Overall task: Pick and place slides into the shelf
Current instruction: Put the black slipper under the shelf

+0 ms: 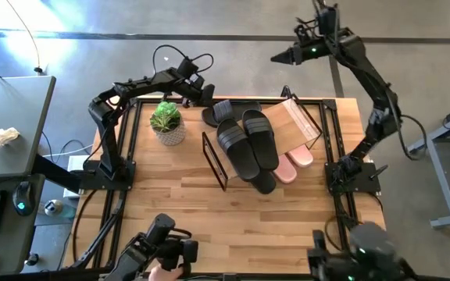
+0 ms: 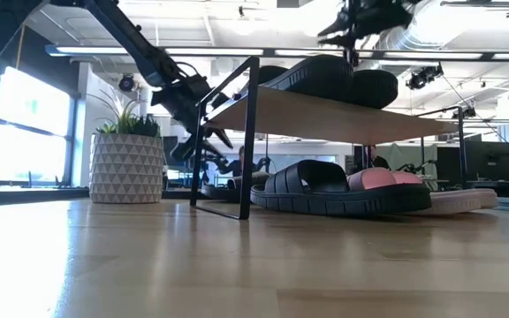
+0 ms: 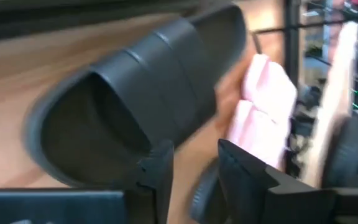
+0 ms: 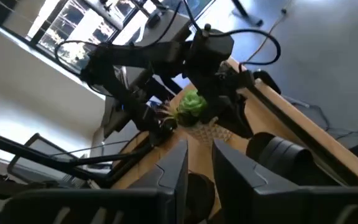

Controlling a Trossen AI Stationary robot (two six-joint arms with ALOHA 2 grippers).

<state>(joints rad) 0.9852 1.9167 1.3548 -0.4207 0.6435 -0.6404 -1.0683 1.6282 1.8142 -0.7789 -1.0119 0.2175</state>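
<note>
The shelf (image 1: 299, 125) stands mid-table, its wood board (image 2: 325, 115) carried on thin black legs. Two black ribbed slides (image 1: 244, 140) lie side by side on the board. Beneath it on the table rest a black slide (image 2: 325, 190) and two pale pink slides (image 1: 295, 162). Another black slide end (image 1: 209, 117) sticks out at the shelf's far-left corner. My left gripper (image 1: 207, 97) is open, right behind that slide (image 3: 135, 93). My right gripper (image 1: 276, 58) is open, raised high beyond the table's far edge, clear of everything. My left gripper (image 3: 194, 168) comes slanting from the far-left side at the black slide's open end (image 3: 104, 155), which lies on the wood. One fingertip (image 3: 160, 158) overlaps the slide's rim in the blurred wrist view; I cannot tell whether it touches.
A potted green plant (image 1: 166, 123) in a patterned white pot stands left of the shelf, near my left arm. The near half of the table (image 1: 233, 226) is bare wood. A desk with a keyboard stands off the table's left side.
</note>
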